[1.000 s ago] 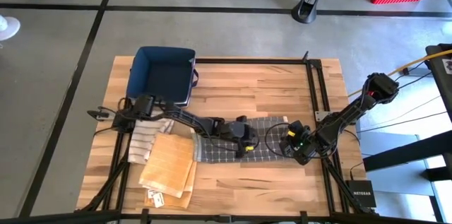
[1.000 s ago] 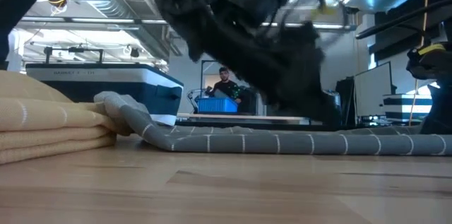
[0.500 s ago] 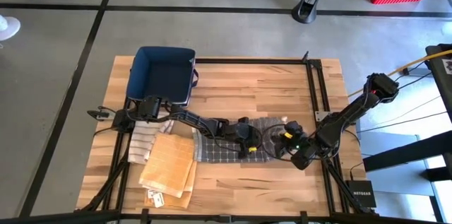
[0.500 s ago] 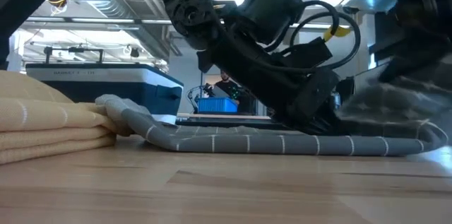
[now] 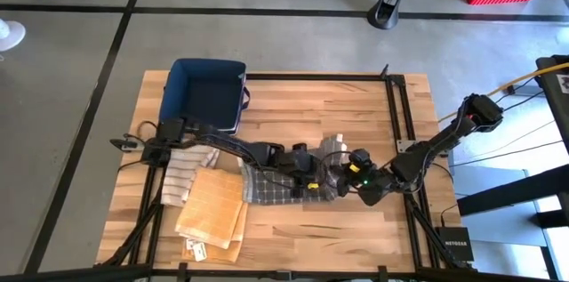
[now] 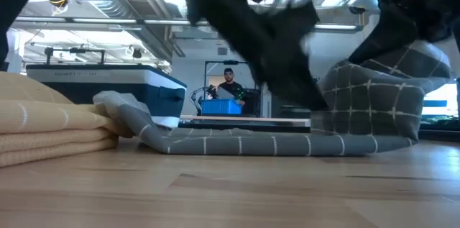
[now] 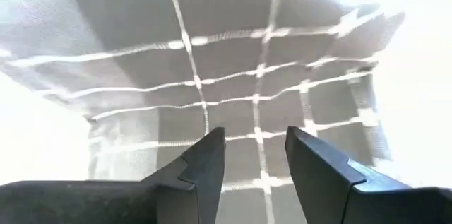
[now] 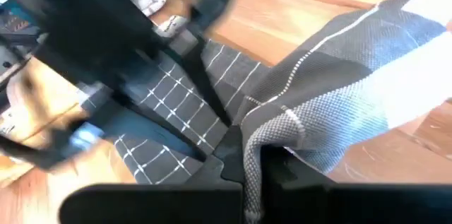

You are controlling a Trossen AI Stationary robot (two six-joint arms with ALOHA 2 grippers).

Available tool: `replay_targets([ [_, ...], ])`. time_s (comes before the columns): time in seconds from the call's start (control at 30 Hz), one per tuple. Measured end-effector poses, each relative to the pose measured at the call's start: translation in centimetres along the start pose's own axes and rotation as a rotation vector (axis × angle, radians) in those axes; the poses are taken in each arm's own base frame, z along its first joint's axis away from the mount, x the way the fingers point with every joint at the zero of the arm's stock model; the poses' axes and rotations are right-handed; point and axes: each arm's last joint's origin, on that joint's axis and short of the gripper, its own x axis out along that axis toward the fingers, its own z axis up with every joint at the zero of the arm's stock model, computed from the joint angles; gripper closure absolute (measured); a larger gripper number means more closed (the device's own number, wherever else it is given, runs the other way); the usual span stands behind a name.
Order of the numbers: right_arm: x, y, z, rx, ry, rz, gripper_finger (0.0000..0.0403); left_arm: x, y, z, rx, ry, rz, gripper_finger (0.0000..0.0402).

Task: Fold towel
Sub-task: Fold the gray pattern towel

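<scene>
A grey checked towel (image 5: 269, 184) lies on the wooden table (image 5: 338, 108). Its left part is flat, and its right end (image 6: 374, 98) is raised and curls back over the flat part. My right gripper (image 5: 341, 177) is shut on that raised end. My left gripper (image 5: 312, 182) hovers open just above the towel's middle, close in front of the raised end. In the left wrist view its gripper (image 7: 254, 160) has a gap between the fingers, with only checked cloth (image 7: 233, 75) beyond. My right gripper pinches the towel's right end at a bunched fold (image 8: 279, 128) between its two shut fingers. It comes slanting down from the table's right side. The held end is lifted clear and arches over, while the rest of the towel (image 6: 237, 142) lies flat on the table.
A folded tan towel (image 5: 213, 206) and a striped towel (image 5: 180, 175) lie to the left of the grey one. A dark blue bin (image 5: 209, 95) stands at the far left. A person (image 6: 228, 84) stands far behind the table.
My right gripper has risen and gone toward the table's left, turning as it went. It drew the towel's right end up off the table and over the flat part. My left gripper has stayed just above the towel's middle. The towel's left part has stayed flat.
</scene>
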Motion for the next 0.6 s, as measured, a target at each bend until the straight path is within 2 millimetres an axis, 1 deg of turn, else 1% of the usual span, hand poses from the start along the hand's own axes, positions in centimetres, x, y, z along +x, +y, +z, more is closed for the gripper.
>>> replay_targets([
  [0.03, 0.0, 0.0, 0.0, -0.002, 0.0, -0.002, 0.0395, -1.1, -0.1, 0.5, -0.01, 0.014, -0.002, 0.0259],
  [0.07, 0.0, -0.1, 0.0, -0.005, 0.002, -0.004, 0.0395, -2.0, -0.3, 0.6, -0.013, 0.053, -0.004, 0.0259],
  [0.13, -0.2, -0.3, 0.0, -0.025, 0.022, -0.018, 0.0395, -3.2, -0.6, 0.2, -0.039, 0.139, 0.0, 0.0259],
  [0.23, -0.5, -0.8, 0.2, -0.054, 0.036, -0.043, 0.0396, -3.5, -1.2, -1.1, -0.09, 0.269, 0.011, 0.0259],
  [0.27, -0.6, -1.0, 0.2, -0.068, 0.048, -0.055, 0.0396, -3.2, -1.5, -1.7, -0.088, 0.296, 0.014, 0.0259],
  [0.37, -1.3, -1.7, 0.6, -0.096, 0.109, -0.069, 0.0394, -1.4, -2.0, -3.6, -0.087, 0.311, 0.016, 0.0259],
  [0.4, -1.5, -2.0, 0.7, -0.104, 0.132, -0.073, 0.0394, -1.0, -2.2, -3.9, -0.084, 0.308, 0.014, 0.0259],
  [0.5, -2.5, -2.5, 1.5, -0.094, 0.15, -0.065, 0.0395, 0.4, -2.3, -4.2, -0.099, 0.253, 0.012, 0.0259],
  [0.6, -3.2, -2.6, 2.4, -0.062, 0.122, -0.024, 0.0397, 1.8, -2.0, -3.6, -0.125, 0.118, 0.002, 0.0259],
])
